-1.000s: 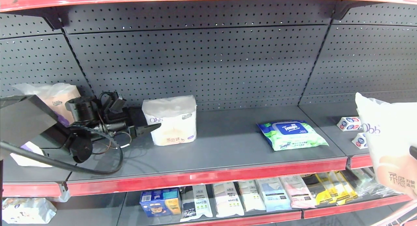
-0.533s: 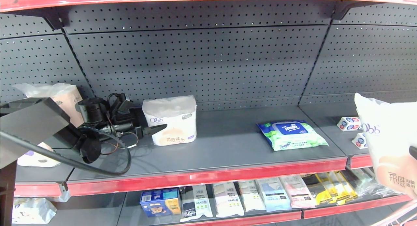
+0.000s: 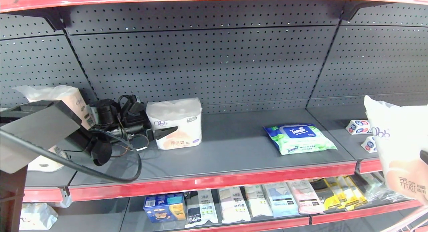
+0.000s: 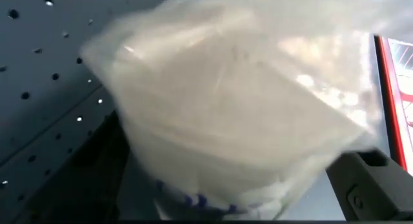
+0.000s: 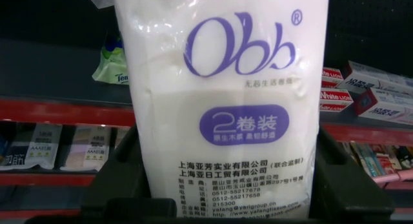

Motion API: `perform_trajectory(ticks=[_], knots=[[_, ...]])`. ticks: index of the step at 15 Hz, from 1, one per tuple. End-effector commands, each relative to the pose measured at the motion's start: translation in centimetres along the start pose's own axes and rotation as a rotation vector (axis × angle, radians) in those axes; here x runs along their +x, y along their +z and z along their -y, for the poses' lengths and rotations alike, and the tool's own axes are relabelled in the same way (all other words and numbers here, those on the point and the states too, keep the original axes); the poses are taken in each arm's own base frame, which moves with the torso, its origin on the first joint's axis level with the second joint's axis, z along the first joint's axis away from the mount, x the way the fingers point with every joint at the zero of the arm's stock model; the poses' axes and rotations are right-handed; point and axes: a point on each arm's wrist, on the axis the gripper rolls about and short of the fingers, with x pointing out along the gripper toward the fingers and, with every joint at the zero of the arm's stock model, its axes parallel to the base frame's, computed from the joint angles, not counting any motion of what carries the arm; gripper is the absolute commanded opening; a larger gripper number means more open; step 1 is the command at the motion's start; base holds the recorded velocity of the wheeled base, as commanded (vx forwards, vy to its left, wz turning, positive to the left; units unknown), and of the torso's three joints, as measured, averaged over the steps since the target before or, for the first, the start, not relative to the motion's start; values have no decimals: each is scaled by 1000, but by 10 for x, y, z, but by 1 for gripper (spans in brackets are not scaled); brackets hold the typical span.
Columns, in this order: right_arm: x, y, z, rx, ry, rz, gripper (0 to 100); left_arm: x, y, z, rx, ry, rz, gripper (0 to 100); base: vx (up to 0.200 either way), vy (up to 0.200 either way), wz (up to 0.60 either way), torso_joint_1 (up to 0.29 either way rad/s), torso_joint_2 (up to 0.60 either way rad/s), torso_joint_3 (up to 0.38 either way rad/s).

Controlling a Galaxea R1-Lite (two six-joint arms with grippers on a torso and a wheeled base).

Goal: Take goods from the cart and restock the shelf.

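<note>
Nearest, at the right, the right gripper (image 5: 229, 169) presses its fingers on both sides of the held roll pack (image 5: 232, 88). This pack stands upright in front of the shelf (image 3: 234, 151), off its front edge. Farther, on the shelf board, a wipes pack (image 3: 299, 137) lies flat at the right. At the left, the left gripper (image 3: 164, 130) has its fingers spread around the shelf roll pack (image 3: 177, 120). One finger lies along its near face. A tissue pack (image 3: 68, 96) stands farther left, near the back wall.
</note>
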Motion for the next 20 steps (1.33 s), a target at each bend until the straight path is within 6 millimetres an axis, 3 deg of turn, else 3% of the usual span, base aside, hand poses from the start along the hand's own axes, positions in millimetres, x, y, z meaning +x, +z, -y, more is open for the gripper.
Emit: perform_trajectory(ticks=[1, 11, 12, 20], knots=[[0, 0, 0, 0, 0, 1, 0, 2, -3, 0, -4, -3, -3, 100, 0, 0, 0, 0, 0, 0], [0, -1, 0, 0, -6, -6, 0, 7, -3, 2, -22, -12, -2, 100, 0, 0, 0, 0, 0, 0], [0, -1, 0, 0, -6, -4, 0, 7, -2, 2, -25, -8, -2, 0, 0, 0, 0, 0, 0, 0], [0, 0, 0, 0, -7, 0, 0, -2, -8, 12, -41, -58, -4, 0, 0, 0, 0, 0, 0, 0]])
